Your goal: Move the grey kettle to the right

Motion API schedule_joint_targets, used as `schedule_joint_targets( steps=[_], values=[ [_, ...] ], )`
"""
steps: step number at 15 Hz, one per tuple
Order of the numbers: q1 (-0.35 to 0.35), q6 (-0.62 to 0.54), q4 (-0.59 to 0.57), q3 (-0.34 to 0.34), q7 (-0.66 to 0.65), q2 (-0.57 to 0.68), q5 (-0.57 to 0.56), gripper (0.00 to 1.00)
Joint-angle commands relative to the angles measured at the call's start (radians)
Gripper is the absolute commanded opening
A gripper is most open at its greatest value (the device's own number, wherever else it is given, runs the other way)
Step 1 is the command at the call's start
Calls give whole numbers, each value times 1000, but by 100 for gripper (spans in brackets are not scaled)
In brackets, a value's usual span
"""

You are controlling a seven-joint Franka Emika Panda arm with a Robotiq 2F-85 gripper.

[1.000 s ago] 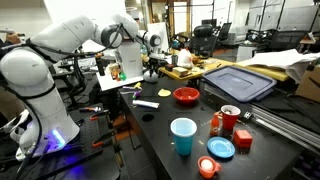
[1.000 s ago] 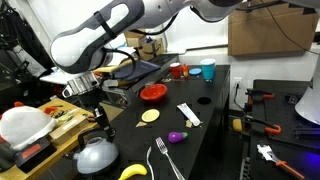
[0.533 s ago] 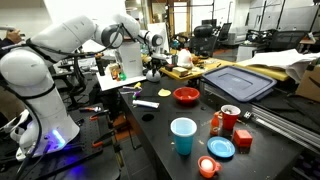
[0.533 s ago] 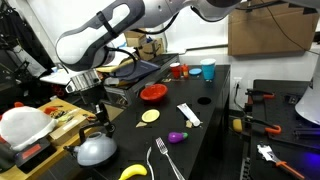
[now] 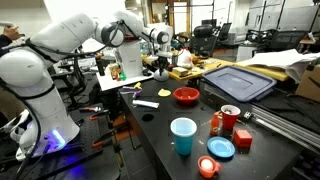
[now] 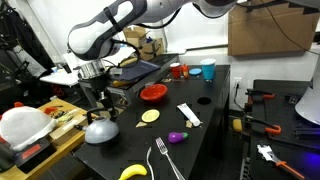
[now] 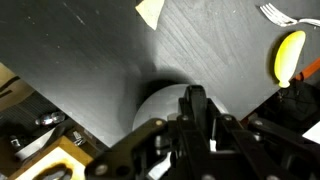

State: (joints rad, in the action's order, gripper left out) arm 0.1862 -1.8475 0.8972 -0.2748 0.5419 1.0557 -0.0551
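Gripper: your Robotiq gripper (image 6: 100, 110) stands directly over the grey kettle (image 6: 100, 130), fingers clamped on its dark top handle.
Grey kettle: at the black table's (image 6: 205, 140) corner edge; resting or lifted, you cannot tell.
Near: yellow slice (image 6: 149, 116), banana (image 6: 133, 172), fork (image 6: 165, 160).
Further off: red bowl (image 6: 153, 93).
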Motion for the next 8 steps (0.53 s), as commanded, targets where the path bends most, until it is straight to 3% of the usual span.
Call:
schedule_joint_targets(
  steps=[1, 8],
  values=[
    [-25, 4, 19, 13, -49, -51, 8, 5],
    [-93, 0, 35, 28, -172, -105, 11, 5]
  ],
)
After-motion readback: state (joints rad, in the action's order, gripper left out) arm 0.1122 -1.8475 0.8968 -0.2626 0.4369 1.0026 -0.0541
